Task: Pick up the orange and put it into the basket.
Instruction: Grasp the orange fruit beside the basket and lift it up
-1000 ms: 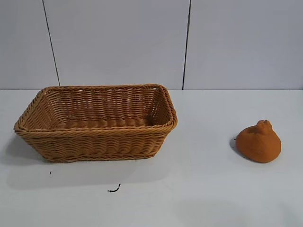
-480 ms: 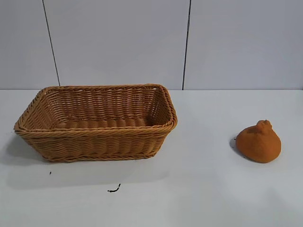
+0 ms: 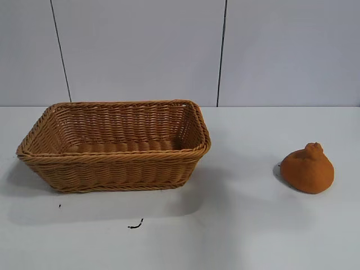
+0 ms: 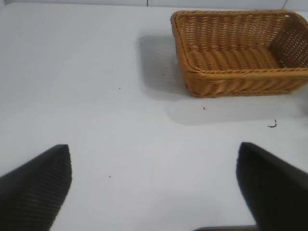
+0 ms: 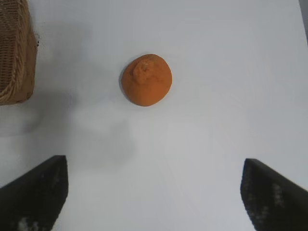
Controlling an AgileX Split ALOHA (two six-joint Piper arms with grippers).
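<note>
The orange (image 3: 308, 168) rests on the white table at the right, its knobby bump up; the right wrist view shows the orange (image 5: 146, 80) from above. The tan wicker basket (image 3: 115, 152) stands at the left with nothing inside, and the left wrist view takes in the basket (image 4: 240, 72) at a distance. My right gripper (image 5: 155, 192) hovers open above the table, short of the orange, nothing between its fingers. Over bare table, my left gripper (image 4: 155, 185) is open and holds nothing. Neither arm shows in the exterior view.
A small black mark (image 3: 135, 225) lies on the table in front of the basket. A corner of the basket (image 5: 14, 53) shows in the right wrist view. A pale panelled wall (image 3: 180, 50) stands behind the table.
A faint shadow has spread over the table between the basket and the orange. The orange and the basket have not moved.
</note>
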